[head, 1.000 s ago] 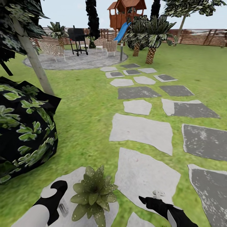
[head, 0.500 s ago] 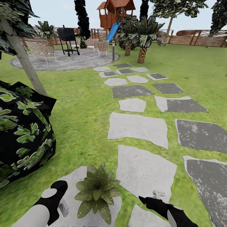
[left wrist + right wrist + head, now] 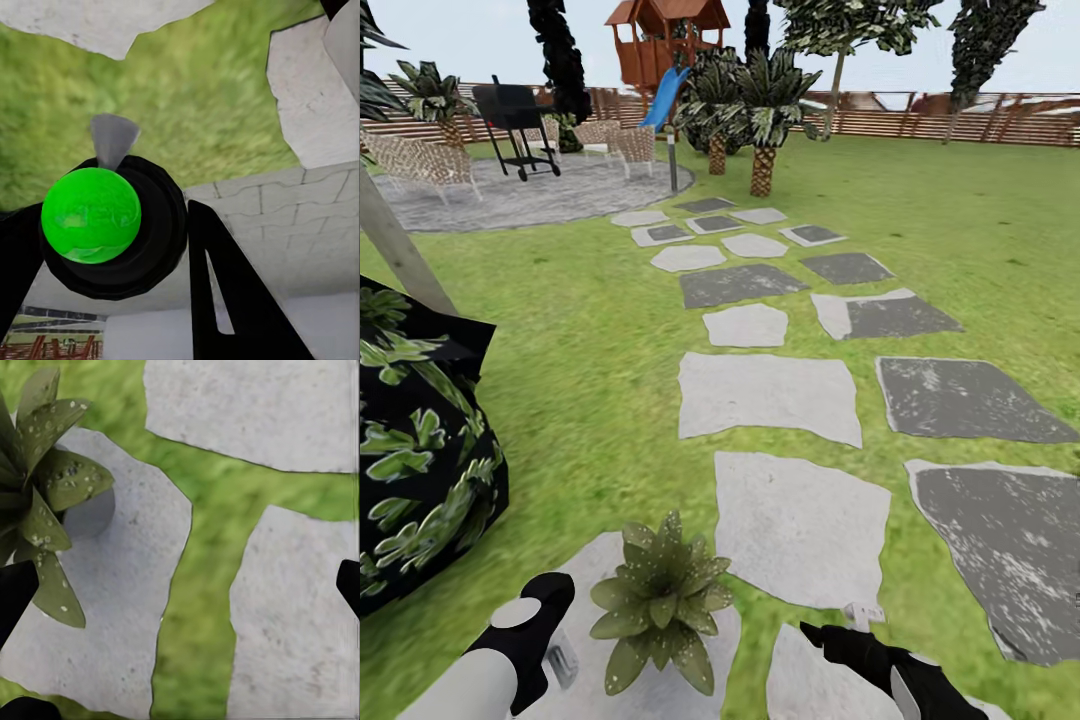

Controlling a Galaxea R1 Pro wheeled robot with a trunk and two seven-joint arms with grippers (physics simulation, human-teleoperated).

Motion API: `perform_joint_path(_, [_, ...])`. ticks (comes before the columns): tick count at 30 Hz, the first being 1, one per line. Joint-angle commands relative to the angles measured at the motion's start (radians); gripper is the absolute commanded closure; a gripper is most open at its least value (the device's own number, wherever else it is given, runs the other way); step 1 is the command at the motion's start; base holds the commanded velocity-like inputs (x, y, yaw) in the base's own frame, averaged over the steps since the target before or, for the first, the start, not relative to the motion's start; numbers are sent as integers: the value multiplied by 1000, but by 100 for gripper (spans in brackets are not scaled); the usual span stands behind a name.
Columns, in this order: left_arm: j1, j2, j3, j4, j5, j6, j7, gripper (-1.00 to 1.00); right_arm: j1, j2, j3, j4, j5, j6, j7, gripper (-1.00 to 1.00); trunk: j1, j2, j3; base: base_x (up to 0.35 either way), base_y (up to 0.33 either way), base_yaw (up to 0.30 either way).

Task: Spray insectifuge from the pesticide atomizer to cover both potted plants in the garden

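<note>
The left gripper (image 3: 120, 259) has its dark fingers closed on either side of what I take to be the pesticide atomizer (image 3: 94, 214), seen end-on with a grey cone at its head. It looks light, stiff and small, so it is best held by the body, leaving trigger and nozzle free. The right gripper (image 3: 180, 585) is spread wide and empty over the stepping stones (image 3: 285, 615), just beside a speckled potted plant (image 3: 660, 600). The sprayer's trigger is hidden.

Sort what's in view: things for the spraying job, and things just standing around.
For the job: potted plant; right pincer, open.
Just standing around: grill; wooden playhouse; wicker chairs; stepping stones; palm; dark leafy bush.
</note>
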Motion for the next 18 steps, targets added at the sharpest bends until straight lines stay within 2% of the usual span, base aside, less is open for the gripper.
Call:
perform_joint_path(1, [0,0,2,-2,-7,5,-9,100,-1,1,-8,-1,4,8,7,-100,0,0,-1,0,21,-274])
perform_joint_path(13, [-1,0,2,-6,-7,5,-8,100,-1,1,-8,-1,4,8,7,-100,0,0,-1,3,5,-261])
perform_joint_path(18, [0,0,2,-6,-6,5,-8,100,-1,1,-8,-1,4,8,7,-100,0,0,-1,118,148,-182])
